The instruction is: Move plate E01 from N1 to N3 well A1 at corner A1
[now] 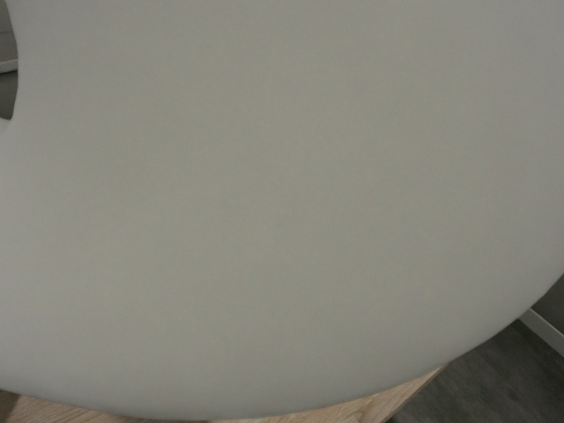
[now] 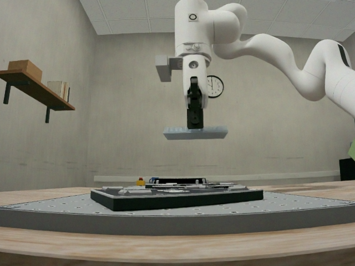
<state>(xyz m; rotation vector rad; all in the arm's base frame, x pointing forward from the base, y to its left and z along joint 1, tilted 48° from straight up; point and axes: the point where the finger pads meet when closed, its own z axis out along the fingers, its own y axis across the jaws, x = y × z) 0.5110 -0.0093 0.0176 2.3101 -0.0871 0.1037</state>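
In the exterior view, my gripper (image 2: 195, 126) is shut on plate E01 (image 2: 196, 133), a pale blue-grey plate held level, high above the deck. Its labels cannot be read from here. Below it the black nests (image 2: 176, 195) sit on the grey perforated deck plate (image 2: 177, 213); their signs and plate E07 cannot be made out at this low angle. In the top view the white arm (image 1: 273, 204) fills nearly the whole view and hides the deck, the nests and the gripper.
A small yellow and red button (image 2: 140, 181) and a blue item (image 2: 153, 179) stand at the deck's far side. A wall shelf (image 2: 34, 88) with boxes hangs at left. A green object (image 2: 351, 150) shows at the right edge. The wooden table edge (image 1: 373, 404) shows in the top view.
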